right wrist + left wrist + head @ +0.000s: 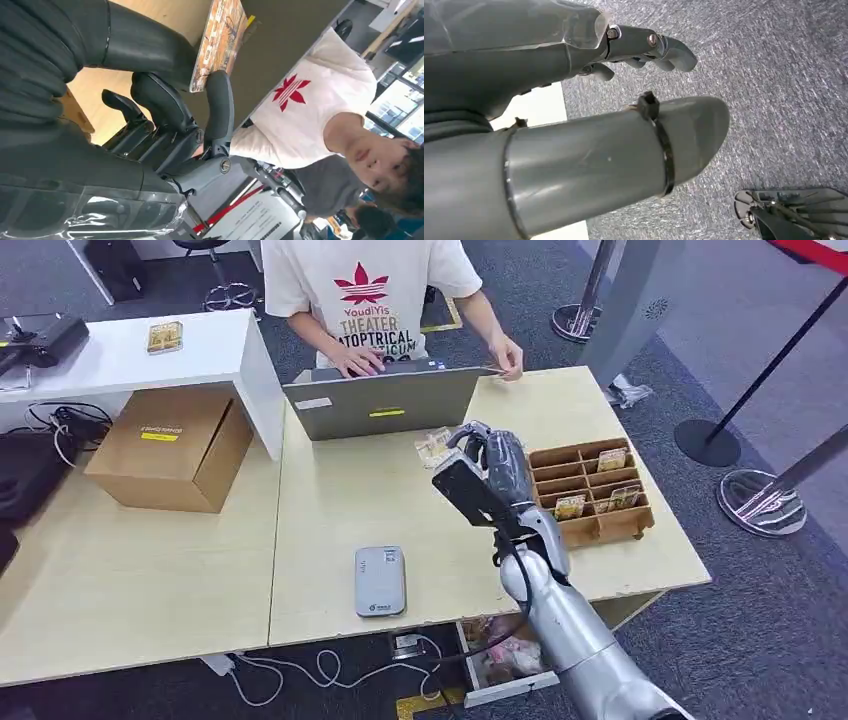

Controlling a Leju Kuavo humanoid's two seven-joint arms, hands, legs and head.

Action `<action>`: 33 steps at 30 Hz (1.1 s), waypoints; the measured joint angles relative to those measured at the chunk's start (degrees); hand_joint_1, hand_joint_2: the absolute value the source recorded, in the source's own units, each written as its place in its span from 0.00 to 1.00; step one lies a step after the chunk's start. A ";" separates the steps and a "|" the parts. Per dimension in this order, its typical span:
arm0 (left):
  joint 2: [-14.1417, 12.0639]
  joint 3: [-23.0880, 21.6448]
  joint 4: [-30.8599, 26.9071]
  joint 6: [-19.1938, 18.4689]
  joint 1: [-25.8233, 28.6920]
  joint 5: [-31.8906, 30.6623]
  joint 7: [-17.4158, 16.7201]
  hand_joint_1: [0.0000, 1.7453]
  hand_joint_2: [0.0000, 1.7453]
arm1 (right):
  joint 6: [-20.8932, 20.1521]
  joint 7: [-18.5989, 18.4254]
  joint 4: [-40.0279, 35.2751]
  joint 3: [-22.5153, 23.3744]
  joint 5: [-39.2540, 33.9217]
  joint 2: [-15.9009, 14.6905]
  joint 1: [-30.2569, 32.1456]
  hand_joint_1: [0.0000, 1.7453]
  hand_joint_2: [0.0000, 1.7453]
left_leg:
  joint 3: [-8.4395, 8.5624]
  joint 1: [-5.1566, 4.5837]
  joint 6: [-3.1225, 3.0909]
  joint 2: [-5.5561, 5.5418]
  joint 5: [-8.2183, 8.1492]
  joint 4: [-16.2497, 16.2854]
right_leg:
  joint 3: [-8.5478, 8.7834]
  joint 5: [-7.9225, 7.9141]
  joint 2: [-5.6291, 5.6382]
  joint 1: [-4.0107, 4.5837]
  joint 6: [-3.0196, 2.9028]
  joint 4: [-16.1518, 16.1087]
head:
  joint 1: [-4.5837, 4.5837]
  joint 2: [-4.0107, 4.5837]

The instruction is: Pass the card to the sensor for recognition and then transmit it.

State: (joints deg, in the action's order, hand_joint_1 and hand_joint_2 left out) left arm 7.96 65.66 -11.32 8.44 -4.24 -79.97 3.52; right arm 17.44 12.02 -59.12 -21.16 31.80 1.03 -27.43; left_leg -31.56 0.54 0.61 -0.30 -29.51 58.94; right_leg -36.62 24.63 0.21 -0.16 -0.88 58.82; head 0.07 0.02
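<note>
Above the middle of the worktop (330, 510), the right hand (487, 462) is raised with a card (434, 447) pinched between thumb and fingers, the card sticking out toward ten o'clock from the hand, near the back of the laptop (385, 402). The grey sensor (380, 581) lies flat at about seven o'clock from the hand, well apart from it. So the card is picked, probably from the wooden tray (597, 530) at three o'clock, where other cards stand in compartments. Whether it has been read yet I cannot tell; handing it on remains, judging by the grip.

From the right wrist, the grip is plainer: the card (218, 42) is clamped edge-on between thumb and dark fingers (218, 105), its printed orange face visible, with a person in a white shirt (310, 110) beyond. Overhead, the person's hand (509, 360) rests at the far edge.

The left wrist view shows the left hand (644, 50) over grey carpet (774, 100), fingers extended, holding nothing.
</note>
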 joint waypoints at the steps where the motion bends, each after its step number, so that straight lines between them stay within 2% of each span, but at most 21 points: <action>1: 0.00 -0.07 0.00 -0.02 0.00 -0.09 0.02 0.00 0.00 | -0.11 0.02 -0.07 0.00 -0.39 -0.02 0.27 1.00 1.00 | 0.00 0.00 0.00 0.00 0.00 0.00 | 0.00 0.00 0.00 0.00 0.00 0.00 | 0.02 0.00; 9: 0.02 -0.35 0.00 0.00 -0.03 -0.09 0.04 0.00 0.00 | 0.00 0.39 0.53 -0.59 -1.33 0.04 2.61 1.00 1.00 | -0.03 0.00 0.00 0.00 0.00 0.00 | 0.00 0.00 0.00 0.00 0.00 0.00 | 0.02 0.00; 17: 0.04 -0.70 0.00 -0.07 -0.18 -0.44 0.00 0.00 0.00 | -0.09 -0.13 2.51 -2.01 -1.59 2.18 5.48 1.00 1.00 | -0.03 0.01 0.00 0.00 0.00 -0.01 | 0.00 0.01 0.00 0.00 0.00 0.00 | 0.02 0.00; 33: 0.02 -0.92 0.00 -0.02 -0.21 -0.24 -0.13 0.00 0.00 | -1.01 2.62 10.51 -2.99 -4.66 5.27 5.52 1.00 1.00 | -0.04 0.01 0.00 0.00 0.00 0.00 | 0.01 0.00 -0.01 0.00 0.00 0.00 | 0.02 0.00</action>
State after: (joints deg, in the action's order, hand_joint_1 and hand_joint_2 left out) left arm 7.98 64.74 -11.32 8.41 -4.45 -80.22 3.39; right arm 16.44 14.64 -48.61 -24.15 27.15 6.30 -21.92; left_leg -31.60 0.54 0.60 -0.30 -29.52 58.94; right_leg -36.61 24.64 0.20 -0.16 -0.88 58.82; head 0.09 0.02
